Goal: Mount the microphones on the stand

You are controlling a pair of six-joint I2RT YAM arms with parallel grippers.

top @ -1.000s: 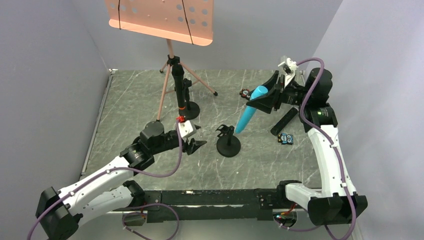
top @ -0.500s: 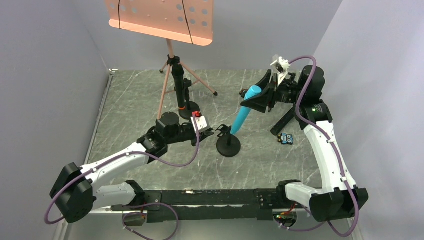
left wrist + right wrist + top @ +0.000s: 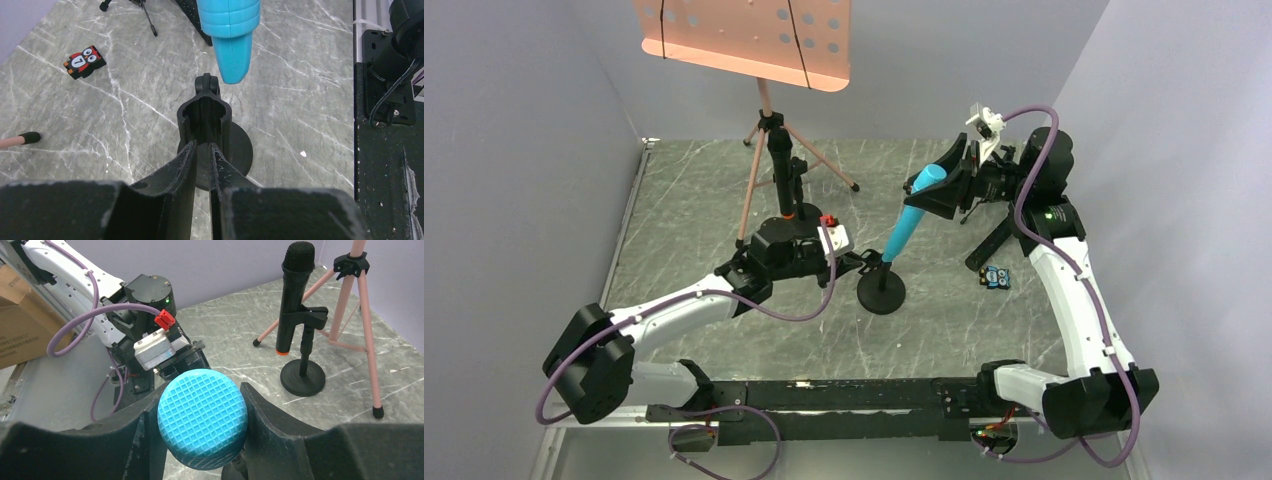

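Microphone [image 3: 907, 222], cyan, in right hand [image 3: 200, 407] hangs above clip [image 3: 204, 111] in front of left hand [image 3: 203, 146]

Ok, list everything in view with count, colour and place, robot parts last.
music stand: 1, salmon-pink, far edge on tripod legs
far stand: 1, black, beside the tripod, holding a microphone
empty stand: 1, black, mid-table, clip vacant
orange-ringed microphone: 1, black, upright in the far stand
cyan microphone: 1, cyan, tilted, tail over the empty stand's clip
black microphone: 1, black, lying flat at the right
red owl block: 1, red and black, far side
blue block: 1, blue, beside the black microphone
cardboard box: 1, brown, off the table
table: 1, grey marble
left gripper: 1, black, shut, just short of the empty stand's clip
right gripper: 1, black, shut on the cyan microphone
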